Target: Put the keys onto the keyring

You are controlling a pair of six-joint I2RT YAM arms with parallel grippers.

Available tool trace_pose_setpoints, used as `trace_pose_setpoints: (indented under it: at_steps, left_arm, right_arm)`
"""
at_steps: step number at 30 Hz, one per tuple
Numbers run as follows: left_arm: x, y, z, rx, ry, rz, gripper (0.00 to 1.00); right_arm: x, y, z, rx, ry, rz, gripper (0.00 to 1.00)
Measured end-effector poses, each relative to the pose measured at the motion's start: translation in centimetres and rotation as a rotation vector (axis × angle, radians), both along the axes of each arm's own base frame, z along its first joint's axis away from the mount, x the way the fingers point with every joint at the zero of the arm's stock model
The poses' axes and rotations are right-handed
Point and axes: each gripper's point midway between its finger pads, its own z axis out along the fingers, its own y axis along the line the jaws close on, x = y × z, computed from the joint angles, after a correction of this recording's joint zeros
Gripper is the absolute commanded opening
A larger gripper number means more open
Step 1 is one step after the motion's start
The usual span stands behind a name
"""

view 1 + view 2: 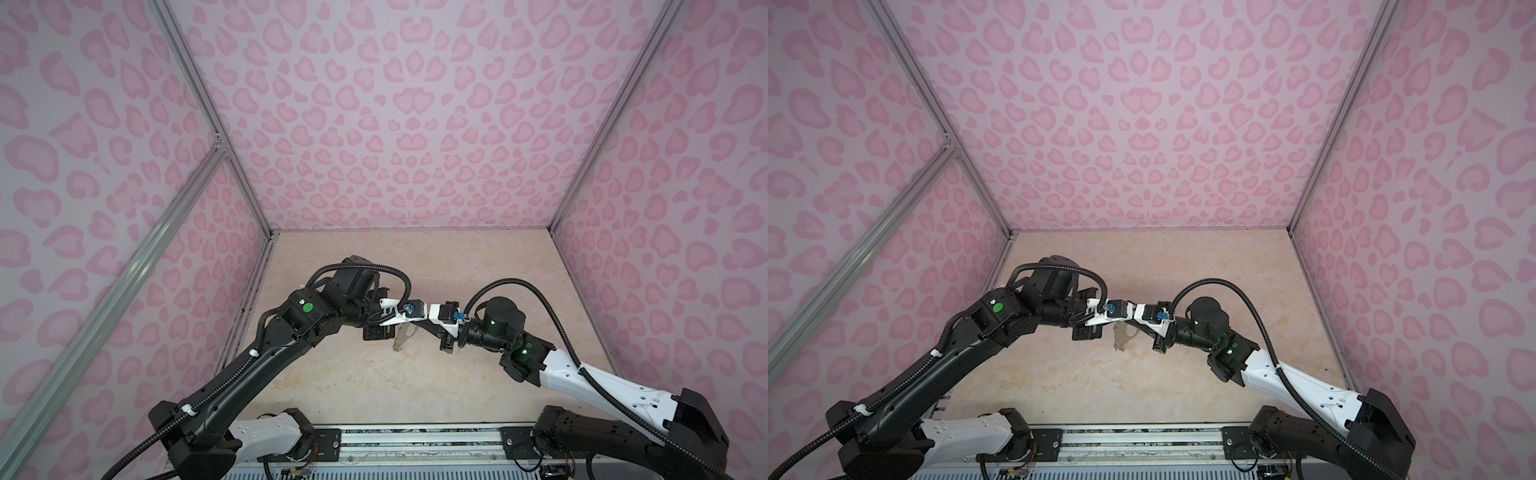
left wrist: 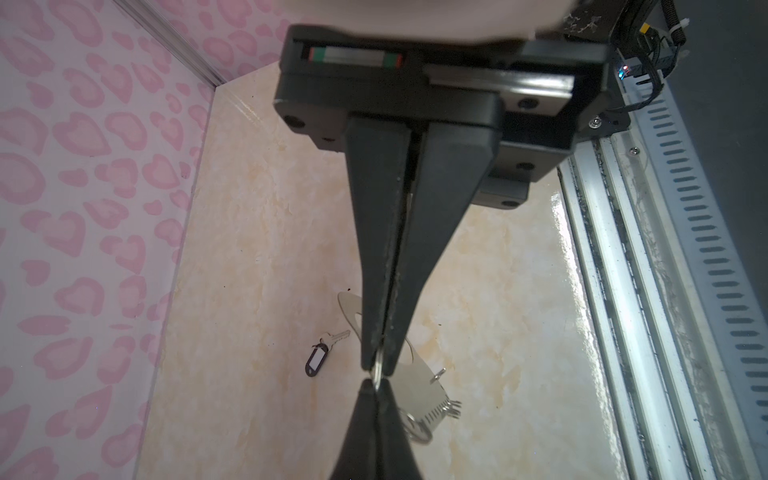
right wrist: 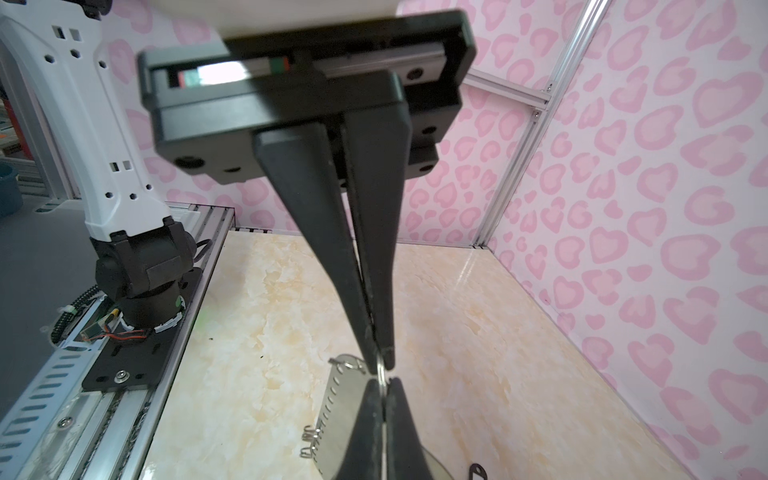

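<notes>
**A:** Biggest first: the marbled desk (image 1: 374, 386), with the task's bits near its middle.

**B:** And the arms?

**A:** Meeting tip to tip above the middle of the desk. Squeezed fully together, the left pincer (image 2: 376, 368), nipping a thin bright sliver of metal at its very tips. Likewise closed tight on the same sliver, the right pincer (image 3: 380, 365).

**B:** Sliver of what?

**A:** Looks like one ring of the keyring (image 2: 417, 384). Hard to tell ring from plate edge, though. Grey plate just beneath and behind both sets of tips, tilted, apparently clear of the desk.

**B:** Handling?

**A:** Stiff, thin and light, probably slick steel. Liable to swing and twist from so small a pinch. Better taken flat across the plate near the oval slot, leaving the ring edge free.

**B:** Keys?

**A:** Only the key with the black tag (image 2: 318, 358) in sight, flat on the desk, near the plate but apart from it and from both pincers. Light, with the hard tag the easy place to grip and the blade left free for threading. No sign of the green one.

**B:** Smallest?

**A:** Row of split rings (image 2: 451, 405) along the plate's slotted edge, near the tips. Springy, fiddly, easily lost from a grip.
</notes>
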Motion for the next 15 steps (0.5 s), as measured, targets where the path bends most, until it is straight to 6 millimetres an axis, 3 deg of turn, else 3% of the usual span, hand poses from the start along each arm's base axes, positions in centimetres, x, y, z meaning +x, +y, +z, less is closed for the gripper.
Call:
trace_pose_setpoints:
  at_steps: [3, 4, 8, 12, 15]
  left_arm:
    - [0.1, 0.0, 0.0, -0.006, -0.008, 0.0, 0.21]
    - [0.0, 0.0, 0.0, -0.015, -0.011, -0.002, 0.23]
    - [0.8, 1.3, -0.4, -0.086, 0.016, 0.061, 0.24]
    - [1.8, 2.7, -0.1, -0.23, 0.045, 0.132, 0.24]
    - [1.7, 2.7, -0.1, -0.318, 0.082, 0.135, 0.22]
  right_arm:
    - [0.0, 0.0, 0.1, 0.004, -0.002, 0.0, 0.0]
    - [0.0, 0.0, 0.0, 0.003, 0.0, -0.001, 0.0]
    - [-0.1, -0.2, -0.6, 0.006, 0.018, -0.005, 0.0]
    - [-0.3, -0.1, 0.1, 0.047, 0.01, 0.003, 0.0]
    - [-0.3, -0.1, 0.8, 0.077, 0.005, 0.009, 0.0]
